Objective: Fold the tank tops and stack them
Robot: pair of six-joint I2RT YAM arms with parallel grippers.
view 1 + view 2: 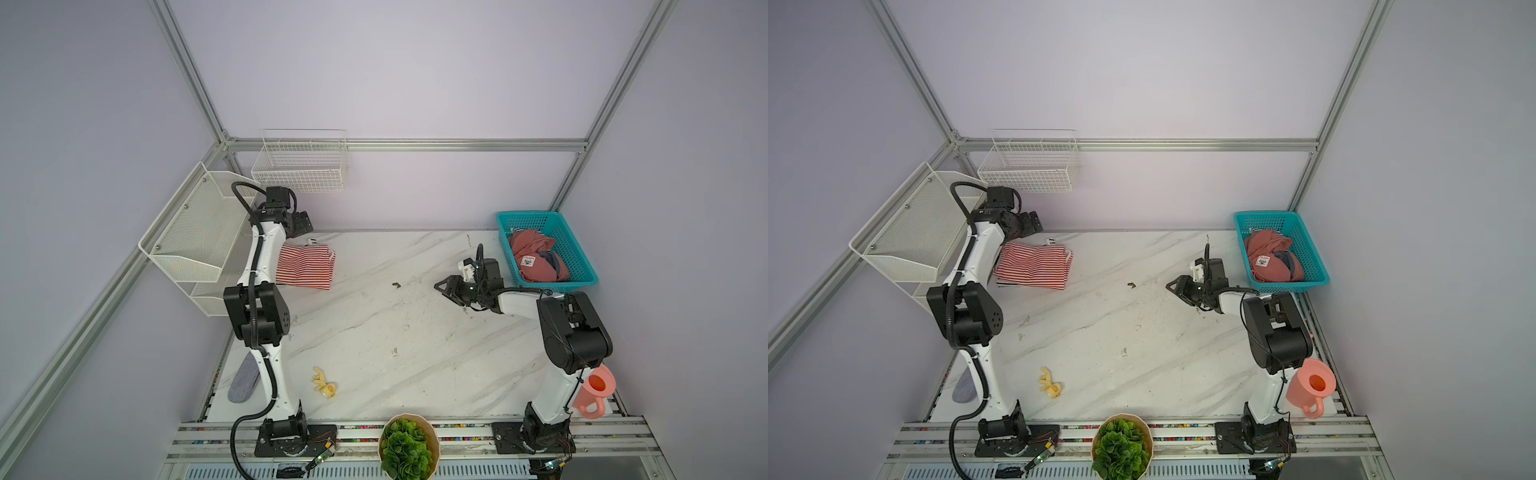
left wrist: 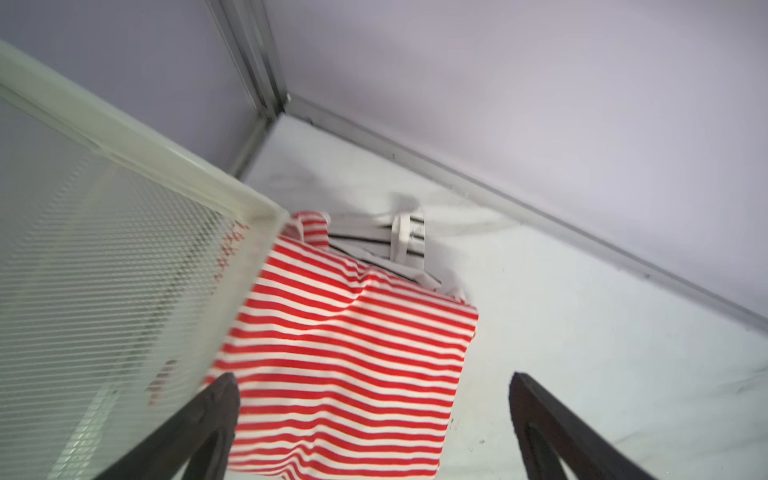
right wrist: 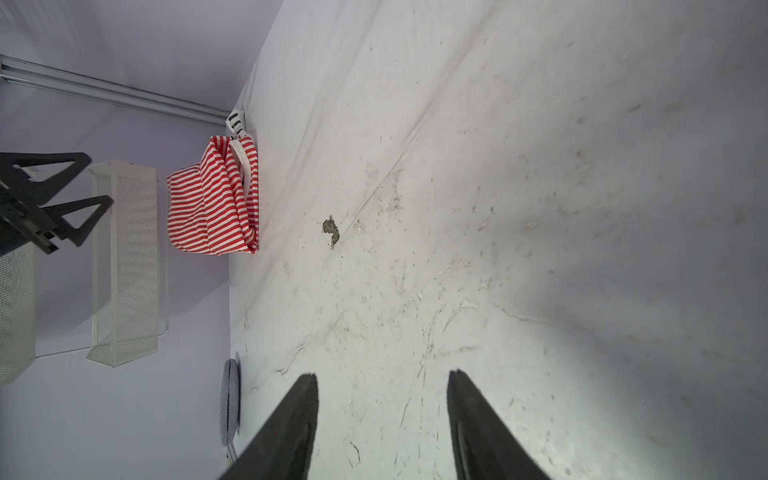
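Observation:
The red-and-white striped tank top [image 1: 305, 266] [image 1: 1034, 266] lies folded at the table's back left. It rests on the black-and-white tank top [image 2: 374, 241], of which only a strip and a strap end [image 1: 311, 241] stick out toward the back wall. My left gripper [image 1: 302, 224] [image 2: 372, 376] hangs above the stack's back left corner, open and holding nothing. My right gripper [image 1: 437, 286] [image 3: 382, 374] hovers low over bare marble on the right, open, with nothing between its fingers. The right wrist view shows the stack [image 3: 212, 199] far off.
A teal basket [image 1: 582, 249] at the back right holds a dusty-red garment [image 1: 534, 257]. A white mesh shelf [image 1: 195, 232] stands close to the stack's left. A banana peel [image 1: 324, 384], a pink jug [image 1: 596, 390], a potted plant [image 1: 409, 449] and a grey pad [image 1: 243, 384] sit along the front.

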